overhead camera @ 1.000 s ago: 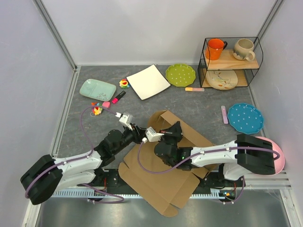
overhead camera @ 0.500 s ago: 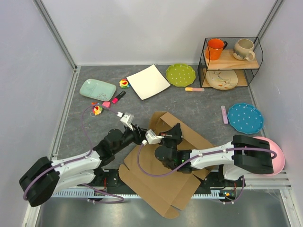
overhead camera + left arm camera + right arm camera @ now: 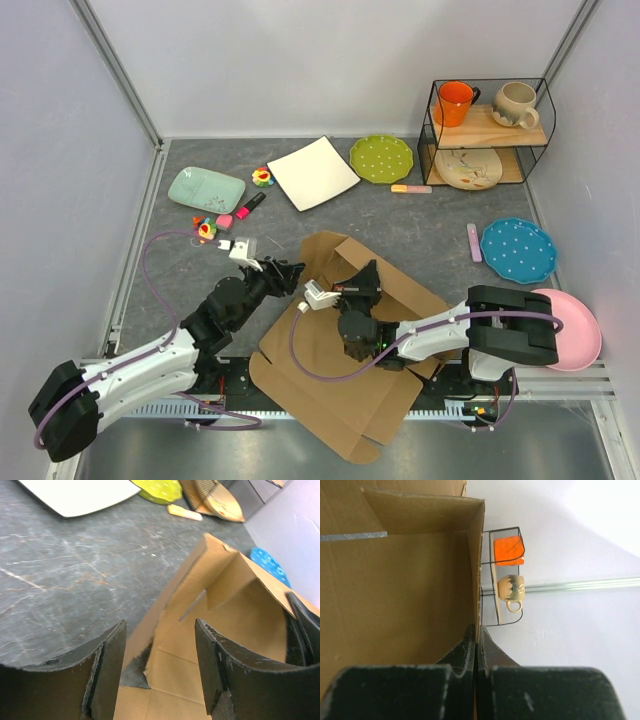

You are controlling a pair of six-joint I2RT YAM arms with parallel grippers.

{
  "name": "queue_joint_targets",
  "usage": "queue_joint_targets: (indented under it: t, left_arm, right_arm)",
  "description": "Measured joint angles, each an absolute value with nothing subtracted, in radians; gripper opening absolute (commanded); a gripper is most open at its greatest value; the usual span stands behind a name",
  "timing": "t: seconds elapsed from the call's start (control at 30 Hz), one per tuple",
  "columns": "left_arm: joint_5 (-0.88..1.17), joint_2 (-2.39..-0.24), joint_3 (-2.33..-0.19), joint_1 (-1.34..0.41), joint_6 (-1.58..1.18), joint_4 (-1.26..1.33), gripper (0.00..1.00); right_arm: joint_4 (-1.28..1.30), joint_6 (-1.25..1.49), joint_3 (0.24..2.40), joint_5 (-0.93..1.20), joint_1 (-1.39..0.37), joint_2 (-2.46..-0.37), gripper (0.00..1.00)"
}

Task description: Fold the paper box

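The paper box point(image 3: 340, 385) is brown cardboard lying mostly flat at the near middle, with its far panel and flaps raised. My right gripper point(image 3: 365, 280) is shut on the edge of a raised flap; in the right wrist view the cardboard edge point(image 3: 476, 570) runs straight into the closed gripper point(image 3: 478, 636). My left gripper point(image 3: 290, 272) is open and empty at the box's left far corner. In the left wrist view the left gripper point(image 3: 160, 650) hovers over a flat panel and a torn-looking corner notch, with the raised flaps point(image 3: 230, 595) ahead.
A white square plate point(image 3: 313, 172), a green plate point(image 3: 381, 157) and a teal tray point(image 3: 205, 187) lie at the back. A wire rack point(image 3: 487, 130) holds an orange mug and a cream mug. A blue plate point(image 3: 517, 249) and a pink plate point(image 3: 580, 340) lie right.
My left arm has swung left and its gripper now sits at the box's left corner. The right gripper has stayed about where it was, still shut on the flap.
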State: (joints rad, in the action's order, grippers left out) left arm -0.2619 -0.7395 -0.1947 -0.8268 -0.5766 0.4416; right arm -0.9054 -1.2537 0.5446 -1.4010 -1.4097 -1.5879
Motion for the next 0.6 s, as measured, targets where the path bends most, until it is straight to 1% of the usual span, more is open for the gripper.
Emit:
queue_joint_targets:
  t: [0.27,0.6]
  left_arm:
    - [-0.438,-0.730,-0.194,-0.826,-0.611,0.390,0.66]
    - [-0.525,-0.686,-0.210,-0.793,-0.609,0.377,0.75]
  right_arm:
    - [-1.009,-1.380,0.530,-1.327,-1.401,-1.592,0.00]
    - [-1.042,-1.515,0.579,-1.237,-1.322,-1.590,0.00]
